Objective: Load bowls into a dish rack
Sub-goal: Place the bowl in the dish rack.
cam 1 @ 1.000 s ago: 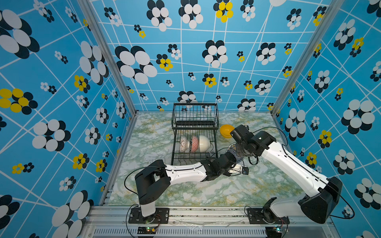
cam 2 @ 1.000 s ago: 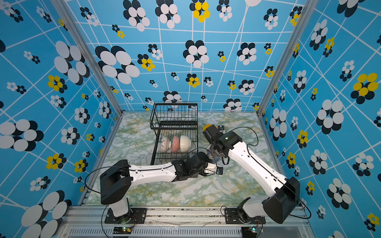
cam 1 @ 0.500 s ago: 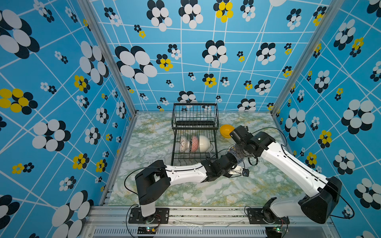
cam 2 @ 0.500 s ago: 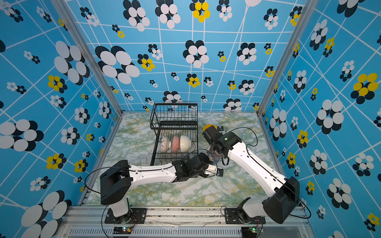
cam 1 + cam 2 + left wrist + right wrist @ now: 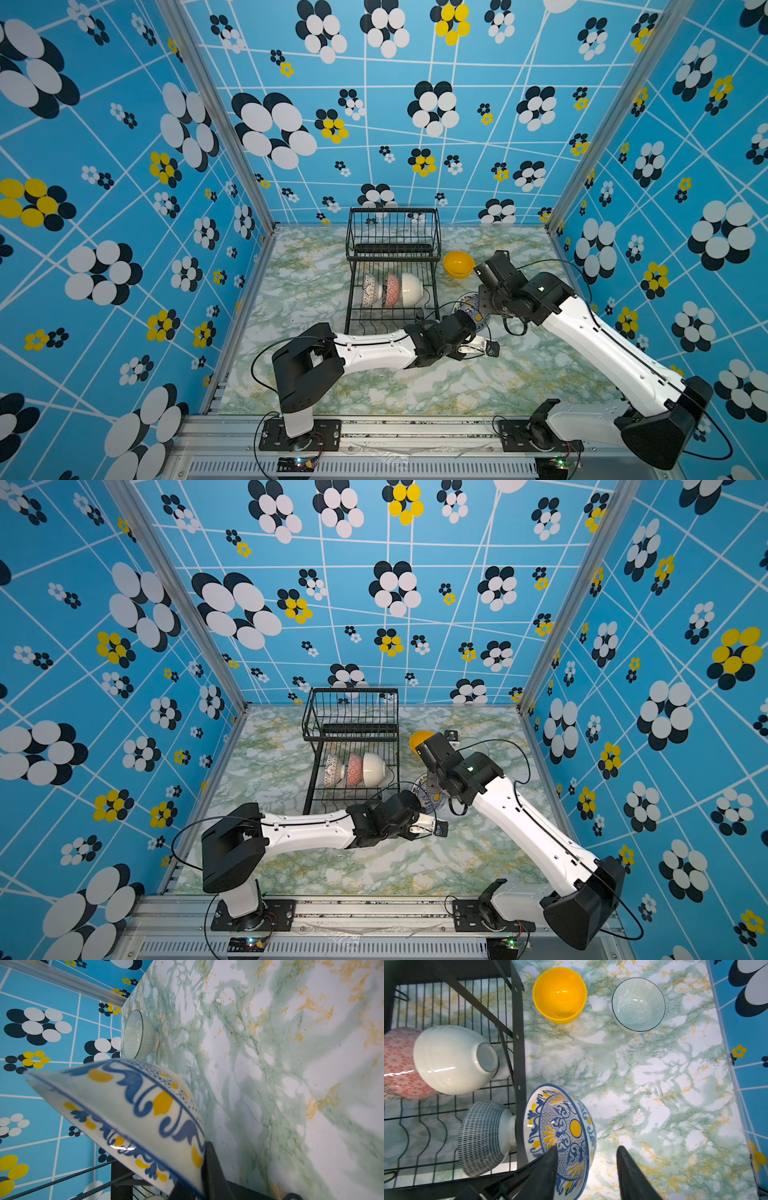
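overhead, in both top views the dish rack point(image 5: 392, 232) stands at the back of the table point(image 5: 374, 386). the black-and-white bowl point(image 5: 369, 291), pink-red bowl point(image 5: 390, 289) and cream bowl point(image 5: 412, 289) stand on edge in a row on its lower tray. the yellow bowl point(image 5: 458, 264) sits upright just beside the rack's right side. the blue-yellow bowl point(image 5: 467, 309) is tilted on edge near the rack's front right corner, between the two arms.

in the left wrist view the left fingers point(image 5: 212, 1167) are closed on that bowl's rim, and a pale lined bowl point(image 5: 139, 1034) sits on the table near the wall.

in the right wrist view the right fingers point(image 5: 631, 1174) stand parted, one over the blue-yellow bowl's inside, the other clear of its outer wall. a navy striped bowl point(image 5: 483, 1138) lies on its side in the lower tray, just across the rack's side bar.
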### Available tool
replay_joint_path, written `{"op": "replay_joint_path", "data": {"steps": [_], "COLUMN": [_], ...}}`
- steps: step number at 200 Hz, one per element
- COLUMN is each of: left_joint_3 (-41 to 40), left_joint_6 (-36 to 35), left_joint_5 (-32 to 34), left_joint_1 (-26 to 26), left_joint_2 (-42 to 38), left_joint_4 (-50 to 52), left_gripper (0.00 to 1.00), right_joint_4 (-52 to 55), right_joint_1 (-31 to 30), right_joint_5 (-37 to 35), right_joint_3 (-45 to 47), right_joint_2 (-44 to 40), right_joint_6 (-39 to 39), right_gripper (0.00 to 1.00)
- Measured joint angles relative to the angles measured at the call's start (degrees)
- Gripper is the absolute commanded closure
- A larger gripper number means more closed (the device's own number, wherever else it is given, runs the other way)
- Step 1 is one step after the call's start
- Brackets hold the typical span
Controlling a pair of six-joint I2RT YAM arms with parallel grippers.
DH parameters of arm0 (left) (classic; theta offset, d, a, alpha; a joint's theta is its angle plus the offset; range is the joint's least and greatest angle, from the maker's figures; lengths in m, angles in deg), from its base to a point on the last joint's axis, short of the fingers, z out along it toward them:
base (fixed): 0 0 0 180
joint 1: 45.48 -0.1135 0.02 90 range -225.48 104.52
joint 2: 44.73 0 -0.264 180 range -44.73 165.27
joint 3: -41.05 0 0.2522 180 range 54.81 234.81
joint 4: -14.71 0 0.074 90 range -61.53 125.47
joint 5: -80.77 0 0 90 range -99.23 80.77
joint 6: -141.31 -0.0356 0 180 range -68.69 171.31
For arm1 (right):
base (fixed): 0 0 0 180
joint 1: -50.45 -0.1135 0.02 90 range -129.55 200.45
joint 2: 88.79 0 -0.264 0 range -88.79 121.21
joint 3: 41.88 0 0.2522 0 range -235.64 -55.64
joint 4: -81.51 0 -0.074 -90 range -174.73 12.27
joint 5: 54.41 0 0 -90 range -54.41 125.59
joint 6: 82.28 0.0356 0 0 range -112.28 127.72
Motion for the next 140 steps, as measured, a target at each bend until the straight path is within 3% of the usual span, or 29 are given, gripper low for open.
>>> {"op": "replay_joint_path", "data": {"steps": [29,54,74,103,140], "left_joint_3": [-0.3,-0.5,-1.1,-3.0,-8.5], "left_joint_6": [1.4,4.5,7.8,14.0,24.2], "left_joint_5": [-0.1,-1.0,-2.9,-5.9,-12.2], "left_joint_1": [0.0,-0.2,-0.7,-2.7,-7.5], "left_joint_2": [-0.7,-2.2,-4.5,-9.0,-17.3], "left_joint_4": [0.0,-0.3,-0.6,-2.1,-5.5], "left_gripper": [1.00,1.00,1.00,1.00,1.00], "right_joint_4": [-1.9,-4.0,-6.2,-9.2,-11.3], "right_joint_1": [0.0,1.0,2.2,3.0,2.8], "right_joint_5": [0.9,1.6,1.7,2.0,5.3], "right_joint_3": [3.0,5.7,6.8,6.7,5.7], "right_joint_2": [-5.2,-11.3,-15.8,-19.1,-15.8], "right_joint_6": [0.3,0.4,0.4,-0.6,-3.2], "right_gripper": [0.36,0.14,0.05,0.00,0.00]}}
